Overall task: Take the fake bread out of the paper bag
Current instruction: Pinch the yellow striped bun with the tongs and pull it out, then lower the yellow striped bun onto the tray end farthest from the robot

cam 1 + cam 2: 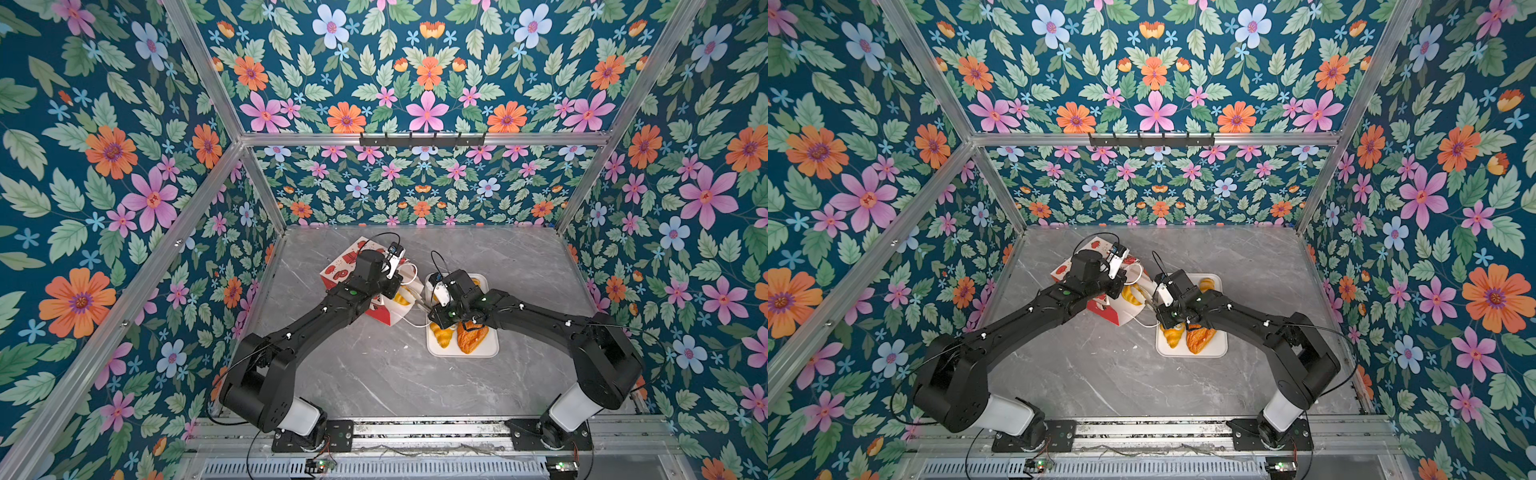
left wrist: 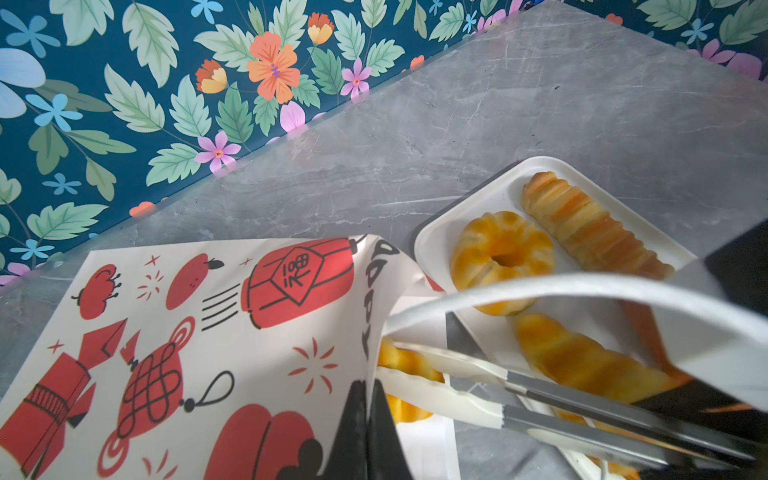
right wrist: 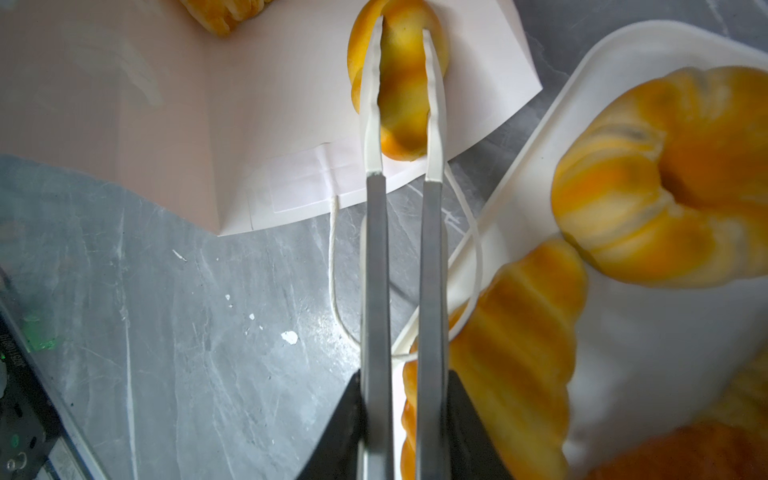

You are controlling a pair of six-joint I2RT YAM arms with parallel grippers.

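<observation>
The paper bag (image 1: pixel 340 270) (image 2: pixel 208 332) lies on its side, mouth facing the tray. My left gripper (image 2: pixel 368 386) (image 1: pixel 395 286) is shut on the bag's upper rim and holds the mouth up. Shut on a pair of metal tongs (image 3: pixel 376 249) (image 2: pixel 582 399) is my right gripper (image 3: pixel 403 374) (image 1: pixel 434 311). The tongs' white tips reach into the mouth and clamp one golden piece of fake bread (image 3: pixel 401 83) (image 2: pixel 399 361) (image 1: pixel 402 297). Deeper in the bag lies another piece (image 3: pixel 220 12), mostly cut off.
A white tray (image 1: pixel 490 351) (image 2: pixel 436 232) beside the bag holds a ring bun (image 2: pixel 498 249), a twisted loaf (image 2: pixel 590 224), a croissant (image 1: pixel 442 336) and a flaky pastry (image 1: pixel 471 336). The bag's white cord handle (image 3: pixel 332 249) trails on the grey marble table under the tongs.
</observation>
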